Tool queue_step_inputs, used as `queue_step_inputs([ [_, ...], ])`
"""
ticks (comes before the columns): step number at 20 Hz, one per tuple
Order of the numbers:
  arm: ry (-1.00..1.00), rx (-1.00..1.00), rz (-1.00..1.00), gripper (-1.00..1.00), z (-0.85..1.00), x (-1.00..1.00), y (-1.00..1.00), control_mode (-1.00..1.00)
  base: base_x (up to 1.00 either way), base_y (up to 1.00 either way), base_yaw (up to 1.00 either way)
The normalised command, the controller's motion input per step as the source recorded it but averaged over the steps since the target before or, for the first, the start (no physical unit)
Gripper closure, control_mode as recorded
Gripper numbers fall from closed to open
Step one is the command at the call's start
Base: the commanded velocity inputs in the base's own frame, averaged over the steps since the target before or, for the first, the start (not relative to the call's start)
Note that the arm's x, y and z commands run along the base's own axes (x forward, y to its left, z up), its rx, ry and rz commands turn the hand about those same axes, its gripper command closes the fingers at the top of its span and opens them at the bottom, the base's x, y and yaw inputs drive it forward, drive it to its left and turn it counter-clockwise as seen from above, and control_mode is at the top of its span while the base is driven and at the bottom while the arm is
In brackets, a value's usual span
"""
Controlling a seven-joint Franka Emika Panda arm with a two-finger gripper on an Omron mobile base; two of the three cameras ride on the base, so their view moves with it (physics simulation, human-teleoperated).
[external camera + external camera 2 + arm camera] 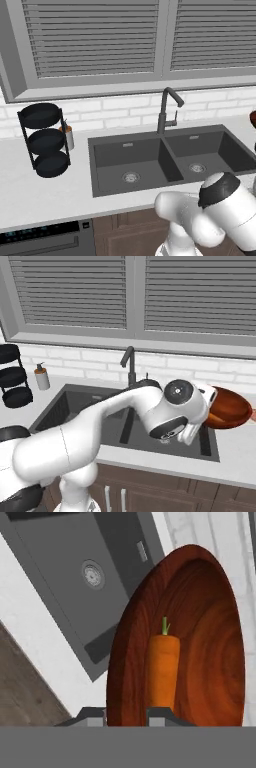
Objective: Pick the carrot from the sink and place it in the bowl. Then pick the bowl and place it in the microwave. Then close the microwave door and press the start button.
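- The carrot (163,669), orange with a green stub, lies inside the bowl (210,637).
- The glossy reddish-brown bowl is held up in the gripper over the right edge of the dark double-basin sink (165,157).

Grey slatted blinds (95,37) cover the window above a white brick wall (115,112), pale counter (45,192) and brown cabinets (165,491).

one carrot (163,671), one bowl (200,637), one two-basin sink (165,157), one faucet (167,110), one three-tier rack (45,140), one soap bottle (42,377)

The carrot (163,669) lay in the bowl (210,632), held up over the right edge of the sink (107,411); a three-tier rack (45,140) stood left of it.
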Motion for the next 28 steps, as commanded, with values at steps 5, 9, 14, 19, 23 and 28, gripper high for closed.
queue_step_inputs([
  [5,0.12,0.04,0.15,1.00,0.47,-0.04,1.00,-1.00,0.00,0.00,0.00],
  [9,-0.01,0.08,0.17,1.00,0.35,-0.01,0.96,-1.00,0.00,0.00,0.00],
  [14,-0.09,0.15,0.19,1.00,0.25,-0.07,0.74,-1.00,0.00,0.00,0.00],
  [19,0.09,-0.06,0.16,1.00,0.58,-0.11,0.89,-1.00,0.00,0.00,0.00],
  [23,0.05,-0.06,0.06,1.00,0.60,-0.17,0.85,-1.00,0.00,0.00,0.00],
  [28,0.00,0.17,0.02,1.00,0.11,-0.48,0.15,-1.00,0.00,0.00,0.00],
])
